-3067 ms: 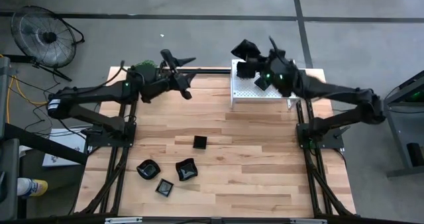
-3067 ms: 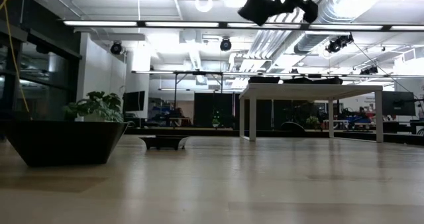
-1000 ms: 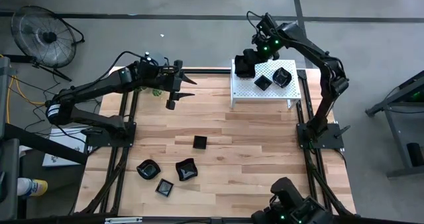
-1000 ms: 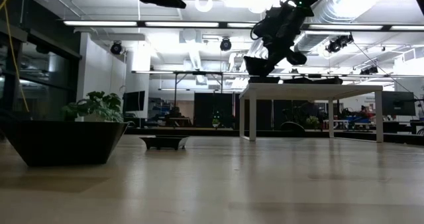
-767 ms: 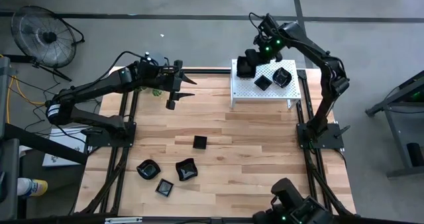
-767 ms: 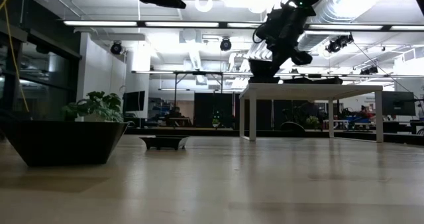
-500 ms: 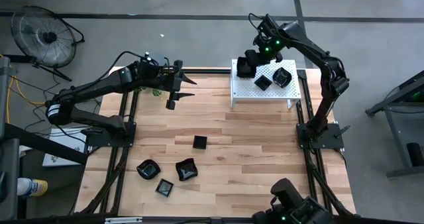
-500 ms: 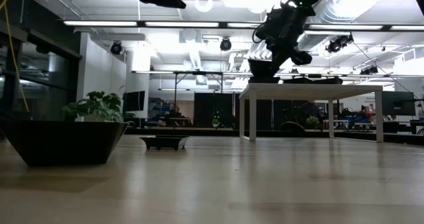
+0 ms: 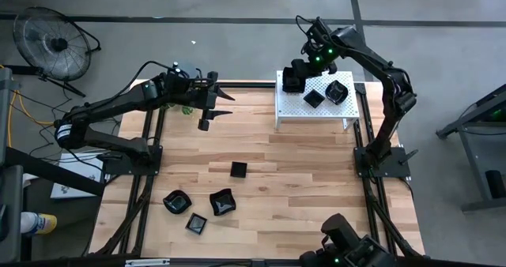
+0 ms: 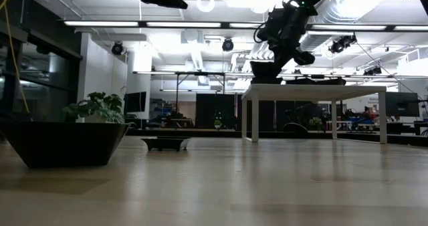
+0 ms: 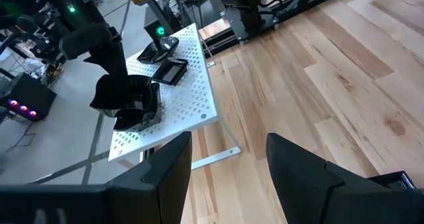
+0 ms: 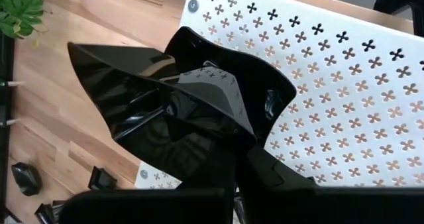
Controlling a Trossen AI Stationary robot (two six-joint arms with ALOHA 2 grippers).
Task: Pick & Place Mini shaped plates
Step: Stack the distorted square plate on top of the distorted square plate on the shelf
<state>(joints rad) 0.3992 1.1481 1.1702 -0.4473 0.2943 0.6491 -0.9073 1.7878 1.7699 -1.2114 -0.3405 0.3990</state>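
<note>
Nothing has shifted lately: right gripper (image 9: 297, 72), clenched on a glossy, stiff, likely slippery mini plate (image 12: 165, 111) by its rim, hovers over the white rack (image 9: 341, 109) upper right, left gripper (image 9: 217, 107) splayed empty.

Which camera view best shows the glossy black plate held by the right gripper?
The right wrist view: the glossy black plate fills it, over the white perforated rack. High and left wrist views show it small; low view, a silhouette.
</note>
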